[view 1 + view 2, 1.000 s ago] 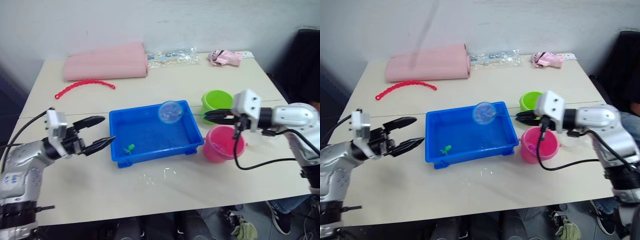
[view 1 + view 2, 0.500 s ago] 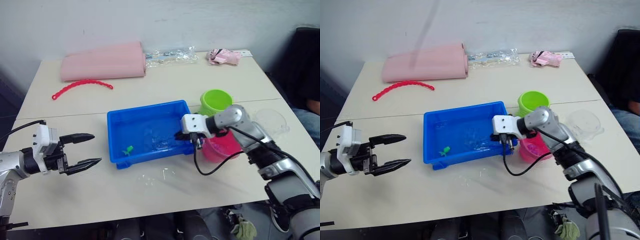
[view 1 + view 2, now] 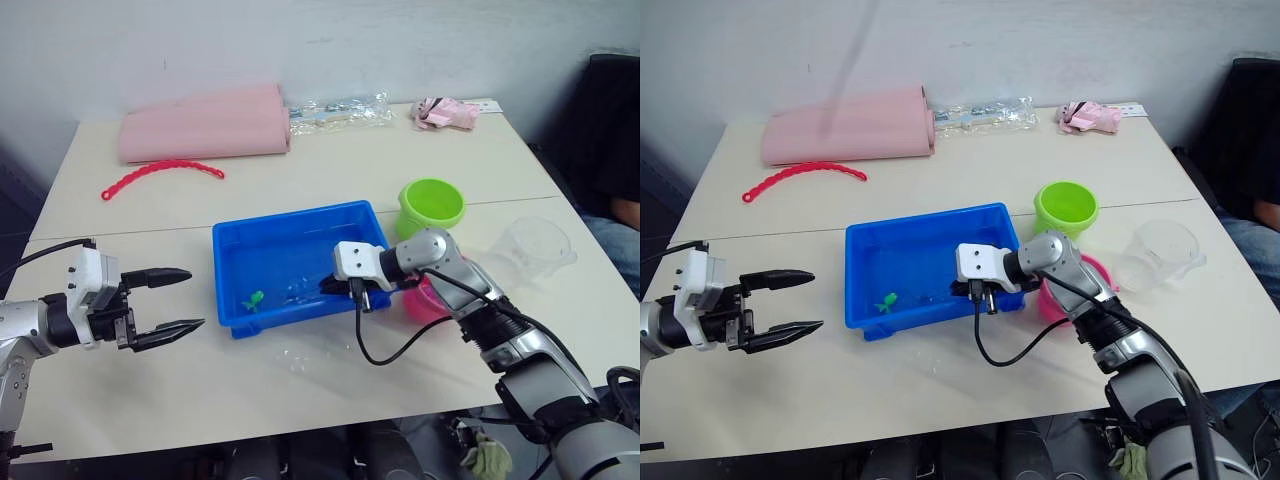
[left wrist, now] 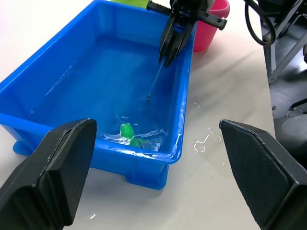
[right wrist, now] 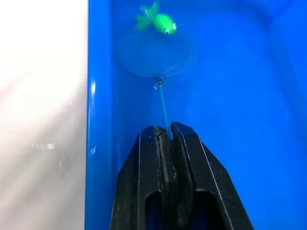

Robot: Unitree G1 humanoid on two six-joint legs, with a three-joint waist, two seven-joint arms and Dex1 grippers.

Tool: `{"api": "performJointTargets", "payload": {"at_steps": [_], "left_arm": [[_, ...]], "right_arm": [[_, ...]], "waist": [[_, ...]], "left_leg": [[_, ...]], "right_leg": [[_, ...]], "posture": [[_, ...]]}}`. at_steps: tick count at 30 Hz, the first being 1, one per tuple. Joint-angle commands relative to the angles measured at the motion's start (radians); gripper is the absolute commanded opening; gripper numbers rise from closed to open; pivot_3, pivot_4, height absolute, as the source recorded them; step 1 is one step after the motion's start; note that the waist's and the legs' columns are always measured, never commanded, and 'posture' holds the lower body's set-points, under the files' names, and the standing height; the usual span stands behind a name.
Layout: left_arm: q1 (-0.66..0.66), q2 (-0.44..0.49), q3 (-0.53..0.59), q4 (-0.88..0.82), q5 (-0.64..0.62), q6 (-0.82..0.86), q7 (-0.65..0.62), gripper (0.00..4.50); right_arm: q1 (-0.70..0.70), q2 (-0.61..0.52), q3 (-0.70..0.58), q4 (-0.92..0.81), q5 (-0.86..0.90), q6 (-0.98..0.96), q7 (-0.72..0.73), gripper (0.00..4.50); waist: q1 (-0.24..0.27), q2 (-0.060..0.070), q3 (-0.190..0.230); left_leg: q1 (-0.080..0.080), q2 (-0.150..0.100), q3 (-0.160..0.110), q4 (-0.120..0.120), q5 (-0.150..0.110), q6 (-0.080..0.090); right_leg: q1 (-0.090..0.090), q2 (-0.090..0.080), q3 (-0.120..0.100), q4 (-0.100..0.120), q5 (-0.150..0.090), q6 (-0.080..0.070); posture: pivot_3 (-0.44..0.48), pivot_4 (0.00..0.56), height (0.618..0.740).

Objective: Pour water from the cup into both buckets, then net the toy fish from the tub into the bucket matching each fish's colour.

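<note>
The blue tub holds water and one green toy fish near its front left corner. My right gripper reaches over the tub's front right part, shut on the thin handle of the net. The net lies sunk in the water, its hoop just short of the green fish. Left of the tub, my left gripper stands open and empty above the table. The green bucket stands right of the tub. The pink bucket is partly hidden behind my right arm. The clear cup stands further right.
A pink rolled cloth, a red bead chain, a clear plastic bag and a small pink item lie along the table's far side. Water drops spot the table in front of the tub.
My right gripper has swung left from above the buckets and lowered the net into the tub's water, toward the green fish. My left gripper drew back to the left.
</note>
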Motion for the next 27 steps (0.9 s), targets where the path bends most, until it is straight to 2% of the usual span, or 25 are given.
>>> {"api": "performJointTargets", "payload": {"at_steps": [1,9,19,27], "left_arm": [[0.011,0.014,0.027,-0.028,-0.005,0.0,-0.004,4.47],[-0.002,-0.011,0.049,-0.028,-0.042,0.019,0.028,4.47],[-0.064,-0.042,0.061,-0.1,-0.146,0.115,0.102,4.47],[-0.213,-0.111,-0.08,-0.112,-0.129,0.119,0.133,4.47]], "right_arm": [[0.012,0.021,-0.018,-0.03,0.019,0.002,-0.004,0.0],[0.023,0.042,-0.103,-0.056,0.1,-0.022,-0.006,0.0],[0.175,-0.124,-0.263,-0.326,0.261,0.125,0.02,0.0],[0.261,-0.257,-0.401,-0.43,0.319,0.218,-0.026,0.0]], "waist": [[-0.003,0.0,0.0],[-0.011,0.0,0.0],[-0.009,0.0,0.0],[0.006,0.0,0.0]], "left_leg": [[0.0,0.0,0.0,0.0,0.0,0.0],[0.0,0.0,0.0,-0.001,0.0,0.0],[0.0,0.0,-0.001,-0.001,0.0,0.0],[0.001,-0.001,0.0,-0.001,0.0,0.0]], "right_leg": [[0.0,0.0,0.0,0.0,0.0,0.0],[0.0,0.0,0.0,0.0,0.0,0.0],[0.001,-0.002,0.0,-0.001,0.0,0.0],[0.001,0.0,0.0,-0.001,0.0,0.0]], "posture": [[0.0,0.15,0.74],[0.0,0.15,0.74],[0.0,0.15,0.74],[0.0,0.15,0.74]]}}
